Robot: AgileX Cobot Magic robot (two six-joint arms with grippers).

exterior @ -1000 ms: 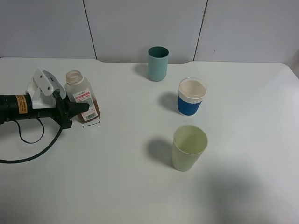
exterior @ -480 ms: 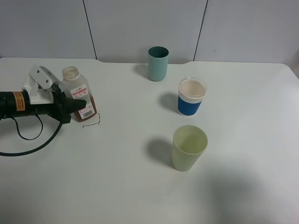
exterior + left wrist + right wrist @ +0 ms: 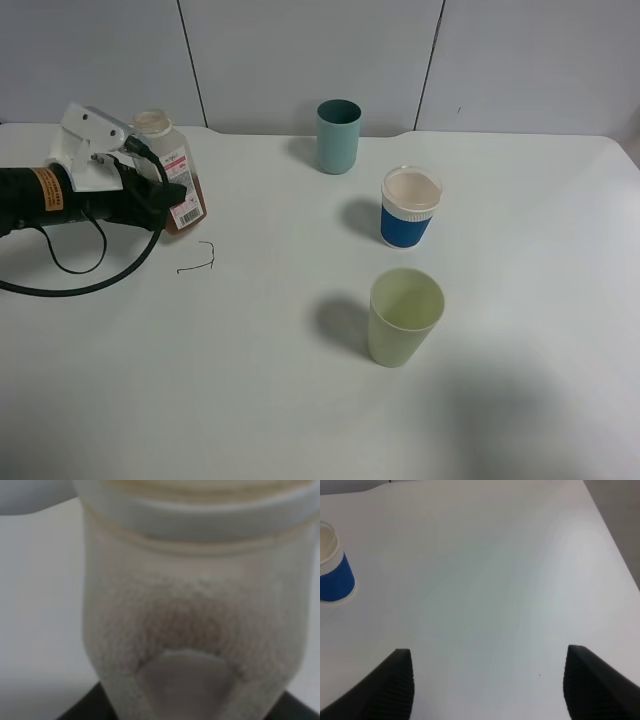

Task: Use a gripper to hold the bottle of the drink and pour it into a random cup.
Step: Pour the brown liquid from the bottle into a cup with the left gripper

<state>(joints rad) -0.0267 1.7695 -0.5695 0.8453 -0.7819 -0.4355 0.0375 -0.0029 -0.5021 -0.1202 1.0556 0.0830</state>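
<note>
light: bright, even | shadows: soft | left wrist: bottle (image 3: 195, 630) blurred

Bottle (image 3: 195, 620): clear plastic, wide pale neck ring, blurred, fills the view. Black fingers (image 3: 82, 712) at either side of its body. White table (image 3: 35, 605) behind.

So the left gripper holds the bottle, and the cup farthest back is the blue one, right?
Not quite. The left gripper does hold the bottle, but the cup farthest back is the teal cup; the blue cup stands nearer, as the exterior high view shows.
</note>
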